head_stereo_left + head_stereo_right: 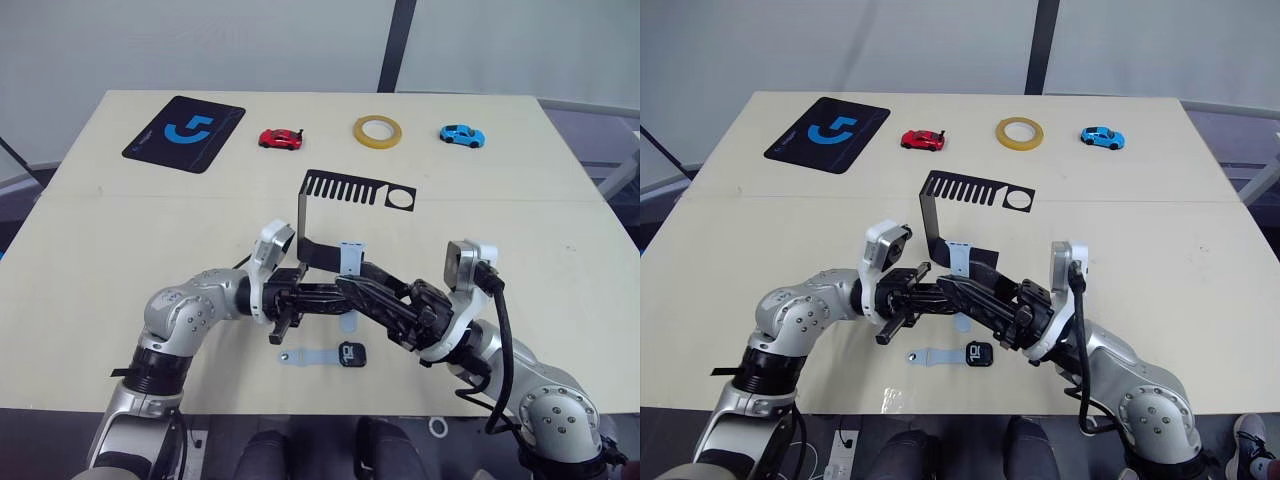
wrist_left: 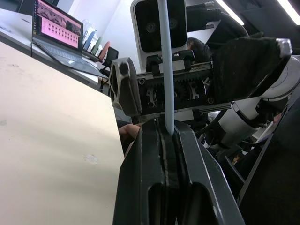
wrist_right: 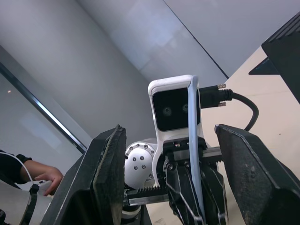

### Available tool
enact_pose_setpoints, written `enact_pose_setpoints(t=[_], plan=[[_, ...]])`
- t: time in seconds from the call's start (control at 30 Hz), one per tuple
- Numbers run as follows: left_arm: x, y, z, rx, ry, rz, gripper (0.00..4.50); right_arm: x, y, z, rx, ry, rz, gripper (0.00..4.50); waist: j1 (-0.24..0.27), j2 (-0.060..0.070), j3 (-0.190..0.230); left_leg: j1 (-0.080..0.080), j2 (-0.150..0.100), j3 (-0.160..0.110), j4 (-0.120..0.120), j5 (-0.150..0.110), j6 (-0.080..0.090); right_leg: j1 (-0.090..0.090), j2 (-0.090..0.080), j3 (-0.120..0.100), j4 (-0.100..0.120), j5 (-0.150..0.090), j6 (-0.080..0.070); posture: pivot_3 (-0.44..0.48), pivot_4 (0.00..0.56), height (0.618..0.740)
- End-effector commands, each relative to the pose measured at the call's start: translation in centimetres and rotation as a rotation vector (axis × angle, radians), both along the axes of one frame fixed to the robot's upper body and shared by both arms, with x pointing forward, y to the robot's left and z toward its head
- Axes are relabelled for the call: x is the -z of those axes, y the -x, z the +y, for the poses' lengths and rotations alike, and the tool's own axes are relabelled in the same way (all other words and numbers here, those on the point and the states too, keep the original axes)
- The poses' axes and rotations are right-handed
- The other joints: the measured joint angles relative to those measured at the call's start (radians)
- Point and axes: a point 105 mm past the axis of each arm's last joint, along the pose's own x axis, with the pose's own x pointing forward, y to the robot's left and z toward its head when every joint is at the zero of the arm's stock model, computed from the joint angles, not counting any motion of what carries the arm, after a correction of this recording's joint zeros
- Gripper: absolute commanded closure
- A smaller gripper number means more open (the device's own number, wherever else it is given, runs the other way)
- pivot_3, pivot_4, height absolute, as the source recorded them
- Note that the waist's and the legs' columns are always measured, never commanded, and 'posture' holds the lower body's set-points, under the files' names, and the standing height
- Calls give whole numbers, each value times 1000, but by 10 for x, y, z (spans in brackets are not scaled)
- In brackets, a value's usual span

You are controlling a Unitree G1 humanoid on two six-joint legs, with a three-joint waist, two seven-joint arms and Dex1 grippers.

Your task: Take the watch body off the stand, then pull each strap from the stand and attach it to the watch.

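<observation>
Left gripper [image 2: 166,136] pinches a thin pale strap [image 2: 165,70]; right gripper [image 3: 187,154] gapes wide.
Bent black stand [image 1: 345,190] mid-table; glossy watch body [image 1: 352,353], other strap [image 1: 305,358] attached, lies flat near the front edge.

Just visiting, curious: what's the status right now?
Left gripper shut on second strap. Right gripper open. Watch body on table, one strap attached.

Watch body [image 1: 351,354] lies on table [image 1: 120,240], one strap [image 1: 303,358] attached.
</observation>
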Motion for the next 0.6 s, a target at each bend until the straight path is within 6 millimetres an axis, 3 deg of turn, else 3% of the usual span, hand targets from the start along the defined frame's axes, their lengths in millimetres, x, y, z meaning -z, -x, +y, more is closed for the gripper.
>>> enact_pose_setpoints(t=[0.03, 0.23, 0.33, 0.6], plan=[[-6, 9, -5, 39, 14, -33, 4500, -4, -1, 3, -1, -8, -10, 1270, 0, 0, 0, 0, 0, 0, 0, 0, 0, 0, 0, 0, 0, 0, 0, 0, 150, 737], [-6, 9, -6, 38, 18, -35, 4500, -4, -3, 3, 0, -2, -12, 1270, -1, 0, 0, 0, 0, 0, 0, 0, 0, 0, 0, 0, 0, 0, 0, 0, 150, 737], [-5, 10, -6, 36, 17, -36, 4500, -7, -2, 3, -9, -12, -20, 2551, -1, 0, 0, 0, 0, 0, 0, 0, 0, 0, 0, 0, 0, 0, 0, 0, 150, 737], [-4, 11, -6, 29, 20, -38, 4500, -13, 1, 3, -22, -45, -47, 2551, -1, 0, 0, 0, 0, 0, 0, 0, 0, 0, 0, 0, 0, 0, 0, 0, 150, 737]])
